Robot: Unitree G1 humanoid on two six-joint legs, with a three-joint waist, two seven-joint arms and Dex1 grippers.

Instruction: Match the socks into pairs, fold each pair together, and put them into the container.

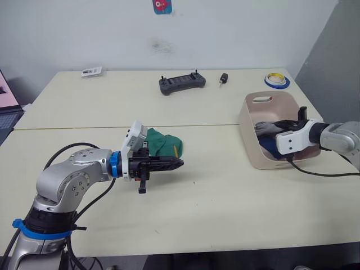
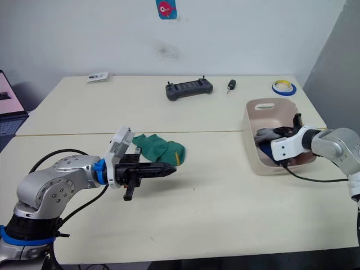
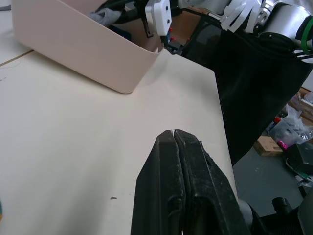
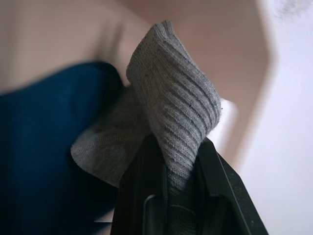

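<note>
**Grey sock gripped inside the container, green socks on the counter**

We see our right end effector reaching into the pale pink container, which stands on the counter at our right. Its two black fingers are clamped on a ribbed grey sock, whose folded end stands up above the fingertips. A dark blue sock lies in the container just beside the grey one.

Our left end effector hovers over the middle of the counter, its fingers pressed together with nothing between them, pointing toward the container. Just behind it lie the green socks, bunched together on the counter, with a small yellow mark showing at their near edge.

At the far side of the counter we note a dark controller, a small black object, a roll of tape and a small card.
</note>
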